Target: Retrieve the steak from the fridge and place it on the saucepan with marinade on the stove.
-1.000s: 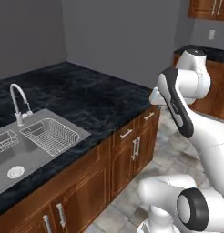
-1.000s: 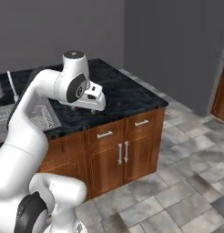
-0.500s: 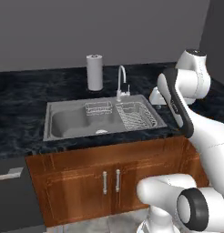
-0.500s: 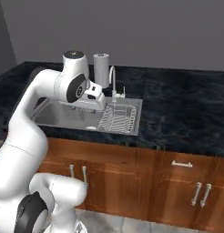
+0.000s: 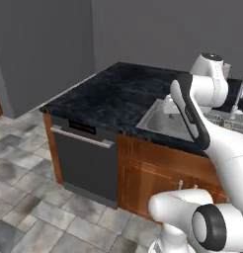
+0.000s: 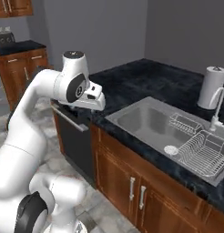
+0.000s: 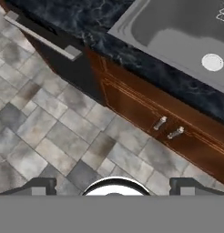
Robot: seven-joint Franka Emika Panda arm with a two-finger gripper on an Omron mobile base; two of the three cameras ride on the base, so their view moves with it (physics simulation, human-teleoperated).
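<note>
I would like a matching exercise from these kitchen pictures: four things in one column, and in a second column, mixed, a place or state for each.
Things:
1. white paper towel roll
2. wire dish rack
3. dark grey dishwasher with a bar handle
4. robot's two-finger gripper

Places or states:
A. under the black counter's end, beside the wooden cabinet doors
B. open, over the tiled floor
C. standing upright on the counter behind the faucet
D. lying inside the steel sink basin

Pairs: 1-C, 2-D, 3-A, 4-B
</note>
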